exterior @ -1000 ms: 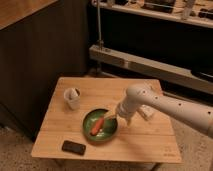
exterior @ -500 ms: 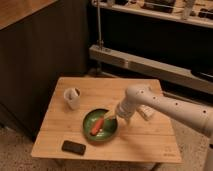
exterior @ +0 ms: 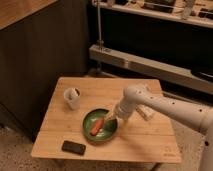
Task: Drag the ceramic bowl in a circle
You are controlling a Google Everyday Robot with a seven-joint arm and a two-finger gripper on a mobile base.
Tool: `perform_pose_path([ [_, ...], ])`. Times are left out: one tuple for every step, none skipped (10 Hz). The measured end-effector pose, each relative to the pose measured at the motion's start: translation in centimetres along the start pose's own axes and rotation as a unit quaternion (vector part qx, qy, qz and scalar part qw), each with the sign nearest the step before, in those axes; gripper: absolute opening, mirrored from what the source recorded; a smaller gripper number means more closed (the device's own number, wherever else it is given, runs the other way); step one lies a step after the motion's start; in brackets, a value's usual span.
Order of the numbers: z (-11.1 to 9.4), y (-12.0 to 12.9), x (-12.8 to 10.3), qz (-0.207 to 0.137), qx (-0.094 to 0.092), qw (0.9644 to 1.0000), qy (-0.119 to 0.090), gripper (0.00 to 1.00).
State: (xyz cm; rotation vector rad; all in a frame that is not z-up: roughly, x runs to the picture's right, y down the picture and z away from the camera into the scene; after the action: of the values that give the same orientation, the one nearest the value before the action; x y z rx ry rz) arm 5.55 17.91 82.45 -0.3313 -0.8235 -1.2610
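Observation:
The ceramic bowl [exterior: 98,126] is a round, shallow, glossy green dish near the front middle of the wooden table [exterior: 60,137]. An orange carrot-like item [exterior: 97,127] lies inside it. My gripper [exterior: 111,117] reaches down from the white arm [exterior: 165,104] on the right and sits at the bowl's right rim, over its inner edge.
A small white mug [exterior: 72,98] stands left of the bowl. A black phone-like slab [exterior: 73,147] lies near the table's front edge. A white flat object [exterior: 146,112] lies under the arm on the right. Dark cabinets and a metal shelf rail stand behind the table.
The arm and bowl look nearly the same; any shift is very slight.

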Motion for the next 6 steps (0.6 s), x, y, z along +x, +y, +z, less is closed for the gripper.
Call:
perform_pose_path([
  [0.07, -0.03, 0.04, 0.001, -0.001, 1.0, 0.0, 0.57],
  [0.15, -0.03, 0.08, 0.002, -0.002, 1.0, -0.002, 0.48],
  [0.24, -0.01, 0.11, 0.002, -0.003, 1.0, -0.002, 0.4],
  [0.2, 0.02, 0.03, 0.003, -0.004, 1.0, -0.003, 0.37],
  [0.11, 0.04, 0.02, 0.003, -0.004, 1.0, -0.002, 0.37],
  [0.1, -0.08, 0.04, 0.004, -0.004, 1.0, -0.002, 0.37],
])
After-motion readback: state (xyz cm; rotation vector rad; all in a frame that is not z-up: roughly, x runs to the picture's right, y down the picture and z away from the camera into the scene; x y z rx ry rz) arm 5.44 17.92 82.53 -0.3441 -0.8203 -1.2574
